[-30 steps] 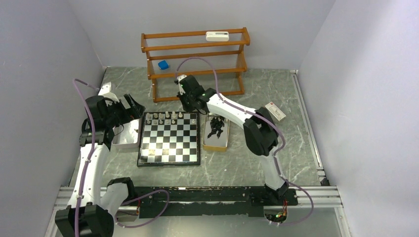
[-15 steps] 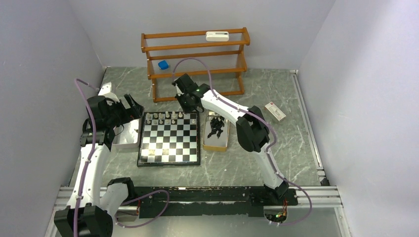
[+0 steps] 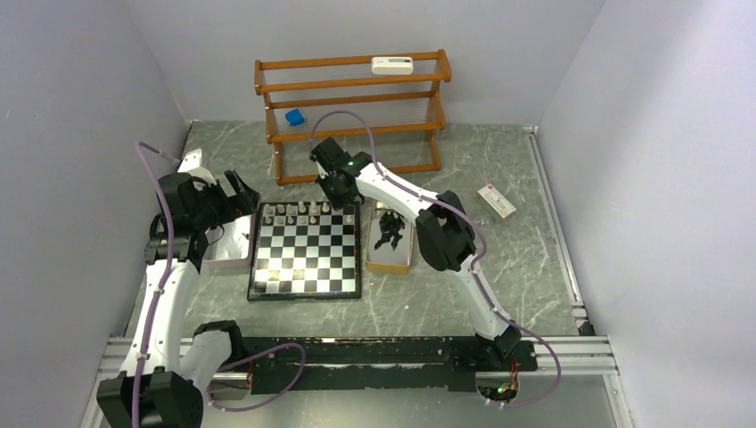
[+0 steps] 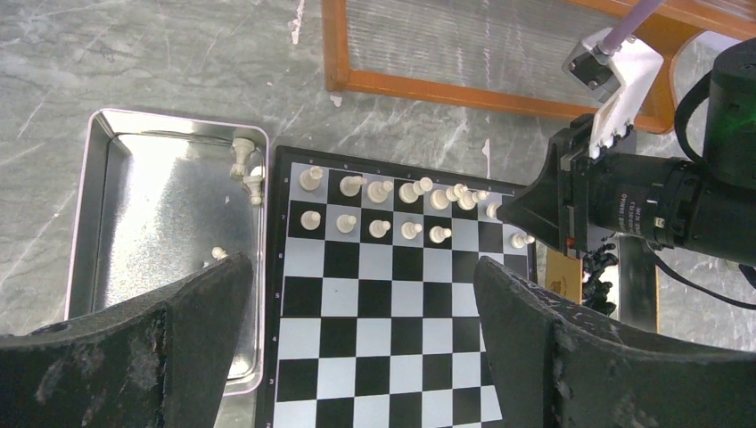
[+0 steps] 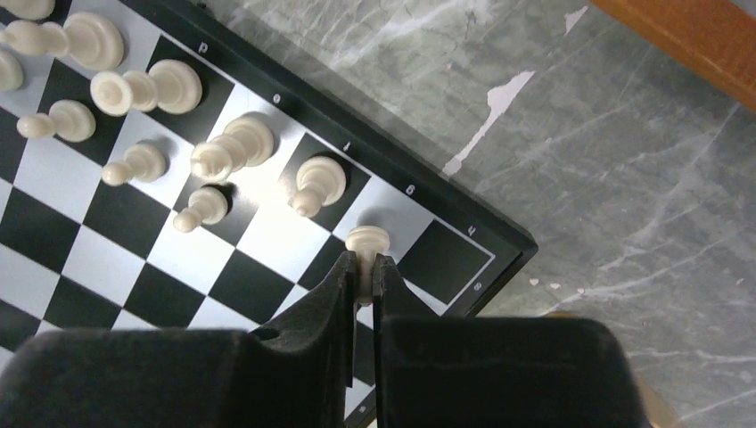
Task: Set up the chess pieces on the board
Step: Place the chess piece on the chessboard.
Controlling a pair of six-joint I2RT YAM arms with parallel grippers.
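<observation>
The board (image 3: 306,259) lies flat in the middle of the table, with several cream chess pieces (image 3: 303,211) in its two far rows. My right gripper (image 5: 360,263) is shut on a cream piece (image 5: 366,241), held over a white square next to the far right corner of the board (image 5: 446,260). From above, the right gripper (image 3: 343,201) hangs over that corner. My left gripper (image 4: 361,263) is open and empty, high over the board (image 4: 392,312) at its left side. Black pieces (image 3: 390,230) are heaped in the right tray.
A metal tray (image 4: 152,178) left of the board holds three loose cream pieces (image 4: 242,156). A wooden rack (image 3: 352,107) stands behind, with a blue block (image 3: 294,117) and a white device (image 3: 392,64) on it. A white card (image 3: 497,201) lies at the right.
The right arm has swung its elbow left and brought the gripper with the cream piece down over the board's far right corner. The left arm has not moved.
</observation>
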